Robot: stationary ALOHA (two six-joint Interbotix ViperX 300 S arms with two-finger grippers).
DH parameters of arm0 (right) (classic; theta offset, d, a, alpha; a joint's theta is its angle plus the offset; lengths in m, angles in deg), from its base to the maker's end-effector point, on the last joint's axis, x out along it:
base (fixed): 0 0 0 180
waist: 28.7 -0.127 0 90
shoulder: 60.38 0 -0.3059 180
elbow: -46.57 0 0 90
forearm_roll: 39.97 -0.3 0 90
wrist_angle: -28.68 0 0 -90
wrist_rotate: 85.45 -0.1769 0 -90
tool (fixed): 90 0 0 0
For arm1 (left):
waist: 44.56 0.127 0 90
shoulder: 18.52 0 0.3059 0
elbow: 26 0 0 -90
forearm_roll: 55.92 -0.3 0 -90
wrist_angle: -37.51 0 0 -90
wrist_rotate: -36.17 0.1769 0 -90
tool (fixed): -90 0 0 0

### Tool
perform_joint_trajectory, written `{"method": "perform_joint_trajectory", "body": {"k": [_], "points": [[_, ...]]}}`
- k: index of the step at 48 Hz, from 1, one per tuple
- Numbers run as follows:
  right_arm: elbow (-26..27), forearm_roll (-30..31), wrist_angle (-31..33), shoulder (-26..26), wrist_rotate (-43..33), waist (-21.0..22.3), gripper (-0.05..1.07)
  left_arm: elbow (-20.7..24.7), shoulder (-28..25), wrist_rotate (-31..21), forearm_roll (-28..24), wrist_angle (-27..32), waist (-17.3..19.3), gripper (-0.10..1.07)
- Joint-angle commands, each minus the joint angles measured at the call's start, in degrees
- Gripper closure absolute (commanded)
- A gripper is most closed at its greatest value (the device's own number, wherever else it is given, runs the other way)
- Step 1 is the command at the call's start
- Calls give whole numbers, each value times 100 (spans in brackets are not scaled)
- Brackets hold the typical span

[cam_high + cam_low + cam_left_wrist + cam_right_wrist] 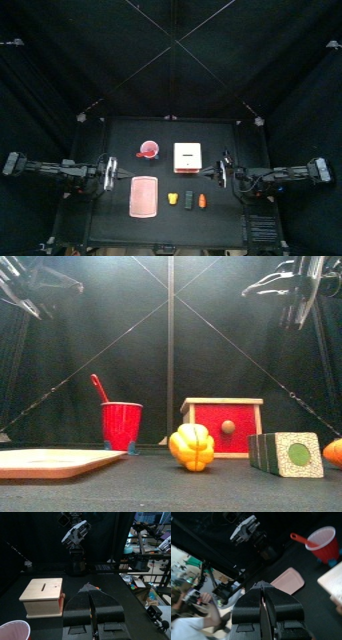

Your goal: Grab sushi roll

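Task not started. Sushi roll lies on counter between yellow piece and orange piece, untouched. We note left gripper and right gripper clenched empty, raised clear.

We see top view from high overhead, facing down at a tilt, table small at frame centre; front view level at table edge, very near, red cup and wooden box large at lower centre; left wrist view faces across table, sharing box; right wrist view shares cup and pink tray.
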Motion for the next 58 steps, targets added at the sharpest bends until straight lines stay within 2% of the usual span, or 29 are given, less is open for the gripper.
{"method": "perform_joint_trajectory", "body": {"k": [1,8,13,23,29,37,43,58], "points": [[290,-281,448,70,-536,18,100,53,-35,0,0,-18,-26,99],[668,-325,1468,105,-1072,360,100,-35,-35,0,9,-18,-26,99],[1011,-281,2426,141,-1230,703,98,-44,-35,-9,44,-18,-26,99],[1635,70,3920,299,-1688,1072,93,0,-35,9,44,-18,-35,98],[1969,571,4605,422,-2206,1090,92,0,-35,26,35,-18,-18,98],[2399,1687,5704,598,-3349,1037,92,-9,-35,26,26,-18,35,99],[2514,2470,6161,729,-4210,615,92,-18,-35,18,26,-18,44,99],[2575,4307,6214,1521,-6557,-1406,92,-35,-35,9,26,-18,44,99]]}}
